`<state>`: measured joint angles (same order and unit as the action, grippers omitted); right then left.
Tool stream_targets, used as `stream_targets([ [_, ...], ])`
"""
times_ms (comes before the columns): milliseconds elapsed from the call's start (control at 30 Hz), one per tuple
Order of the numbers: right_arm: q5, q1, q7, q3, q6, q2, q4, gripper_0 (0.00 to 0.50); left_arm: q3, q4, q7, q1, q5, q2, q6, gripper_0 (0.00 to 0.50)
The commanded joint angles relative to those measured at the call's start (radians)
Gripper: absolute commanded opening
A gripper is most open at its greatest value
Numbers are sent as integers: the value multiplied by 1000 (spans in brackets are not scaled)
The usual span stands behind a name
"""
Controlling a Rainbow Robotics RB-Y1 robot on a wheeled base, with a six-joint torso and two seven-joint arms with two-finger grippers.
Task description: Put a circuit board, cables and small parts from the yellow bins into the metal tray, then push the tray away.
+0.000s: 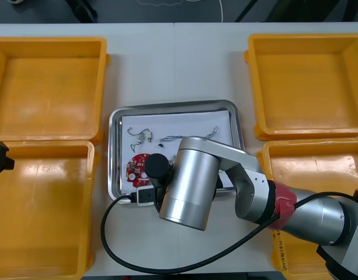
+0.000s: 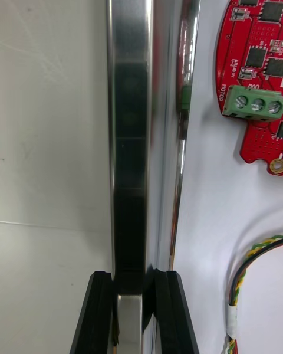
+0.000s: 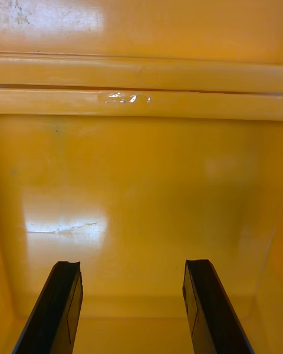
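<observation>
Right gripper [image 2: 132, 312] clenched on rim of metal tray [image 1: 113, 151], frame centre | circuit board [image 1: 136, 166] and small metal parts [image 1: 138, 134] lie inside on white | left gripper [image 3: 132, 315] released, over lower-left yellow bin [image 1: 44, 216] | light table [image 1: 173, 64], 1 seam | dark strip along top edge, possibly floor

This looks like a robotics lab or an electronics assembly bench. A plain light table [image 1: 173, 64] carries four yellow bins [image 1: 47, 87] paired at its sides. Between them a metal tray [image 1: 113, 151] holds a round red circuit board [image 1: 138, 166] and a red and yellow cable [image 2: 236, 289]. A silver robot arm [image 1: 190, 184] reaches over it.
</observation>
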<state>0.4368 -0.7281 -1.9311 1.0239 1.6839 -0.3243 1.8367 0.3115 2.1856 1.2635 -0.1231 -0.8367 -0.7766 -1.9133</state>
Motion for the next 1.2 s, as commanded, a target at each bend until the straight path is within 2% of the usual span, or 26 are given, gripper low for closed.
stream_targets([
  [33, -12, -40, -12, -38, 13, 33, 6, 0, 31, 29, -4, 19, -4, -36, -7, 500],
  [433, -66, -70, -22, -73, 39, 50, 4, 0, 31, 29, -4, 19, -4, -36, -7, 500],
  [1200, -72, -155, -49, -111, 37, 79, -111, 0, 31, 29, -4, 19, -4, -36, -7, 500],
])
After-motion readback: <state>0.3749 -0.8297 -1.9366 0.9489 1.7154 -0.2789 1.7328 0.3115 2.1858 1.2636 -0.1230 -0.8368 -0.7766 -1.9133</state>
